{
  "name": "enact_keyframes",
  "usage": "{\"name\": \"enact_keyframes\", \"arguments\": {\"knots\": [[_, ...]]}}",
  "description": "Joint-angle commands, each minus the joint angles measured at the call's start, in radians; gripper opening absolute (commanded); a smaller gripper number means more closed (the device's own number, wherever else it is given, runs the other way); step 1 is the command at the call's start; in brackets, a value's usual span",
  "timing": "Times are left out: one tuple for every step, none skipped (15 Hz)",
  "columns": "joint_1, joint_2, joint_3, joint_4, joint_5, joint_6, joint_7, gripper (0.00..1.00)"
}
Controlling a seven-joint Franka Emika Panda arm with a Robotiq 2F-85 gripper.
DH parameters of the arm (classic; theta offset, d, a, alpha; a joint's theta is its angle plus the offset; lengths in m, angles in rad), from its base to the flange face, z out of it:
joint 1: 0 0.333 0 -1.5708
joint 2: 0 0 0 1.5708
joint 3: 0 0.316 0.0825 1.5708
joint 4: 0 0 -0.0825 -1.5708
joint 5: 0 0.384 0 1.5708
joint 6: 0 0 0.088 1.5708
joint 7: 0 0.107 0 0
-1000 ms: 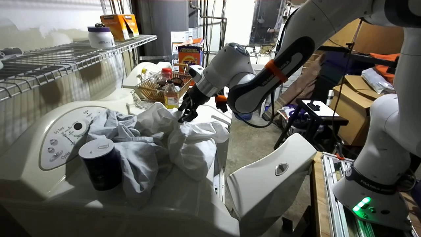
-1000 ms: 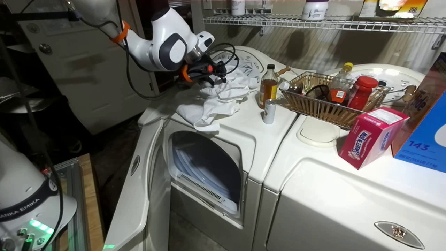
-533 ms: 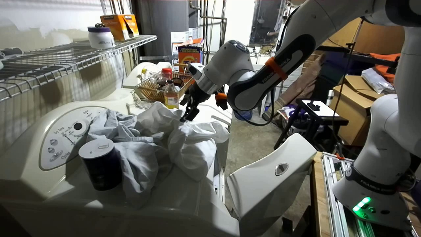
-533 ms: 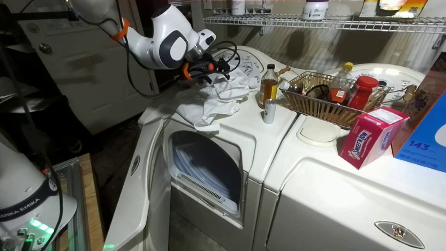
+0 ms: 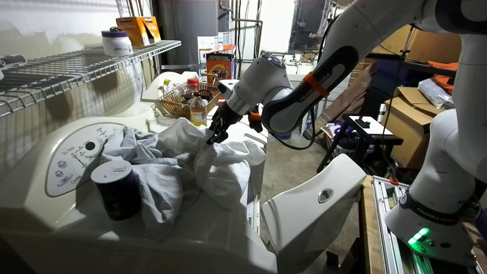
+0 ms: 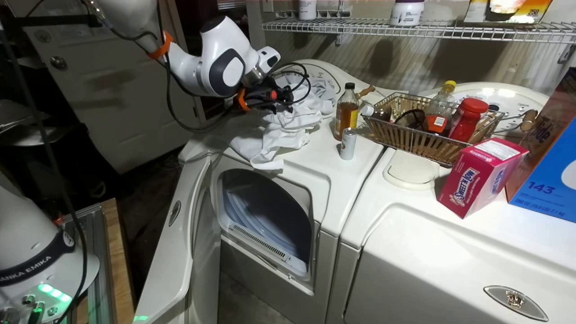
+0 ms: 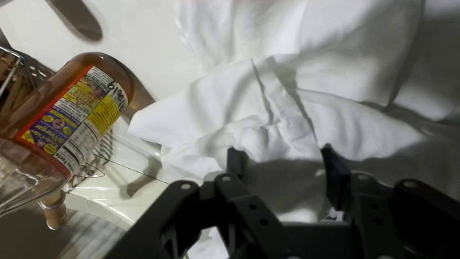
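One claw (image 7: 282, 165), jaws apart; one cider vinegar bottle (image 7: 73, 113), one small can (image 6: 348, 144), one wire basket (image 6: 416, 140) and one dark canister (image 5: 117, 196); the bottle stands closest beside the claw, the can near it, the basket farther out, the canister across from the claw past crumpled pale cloth (image 7: 230, 100); that cloth, one piece or several I cannot tell, lies beneath the claw, showing between its jaws.
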Motion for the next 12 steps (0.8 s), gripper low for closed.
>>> {"name": "enact_keyframes", "arguments": {"knots": [[-0.003, -0.044, 0.021, 0.013, 0.003, -0.088, 0.014, 0.26], [-0.001, -0.055, 0.022, 0.017, 0.002, -0.110, 0.014, 0.19], [-0.005, -0.071, 0.032, 0.021, 0.009, -0.139, 0.011, 0.13], [-0.015, -0.083, 0.050, 0.027, 0.026, -0.164, 0.002, 0.05], [-0.017, -0.099, 0.057, 0.035, 0.056, -0.187, -0.022, 0.01], [-0.025, -0.111, 0.070, 0.044, 0.079, -0.207, -0.034, 0.00], [-0.027, -0.126, 0.077, 0.059, 0.099, -0.228, -0.041, 0.00], [-0.030, -0.139, 0.082, 0.077, 0.118, -0.244, -0.050, 0.00], [-0.034, -0.155, 0.091, 0.100, 0.146, -0.267, -0.065, 0.00], [-0.035, -0.165, 0.092, 0.127, 0.167, -0.283, -0.077, 0.01], [-0.036, -0.174, 0.091, 0.157, 0.187, -0.302, -0.086, 0.01], [-0.039, -0.184, 0.089, 0.203, 0.213, -0.325, -0.095, 0.01]]}}
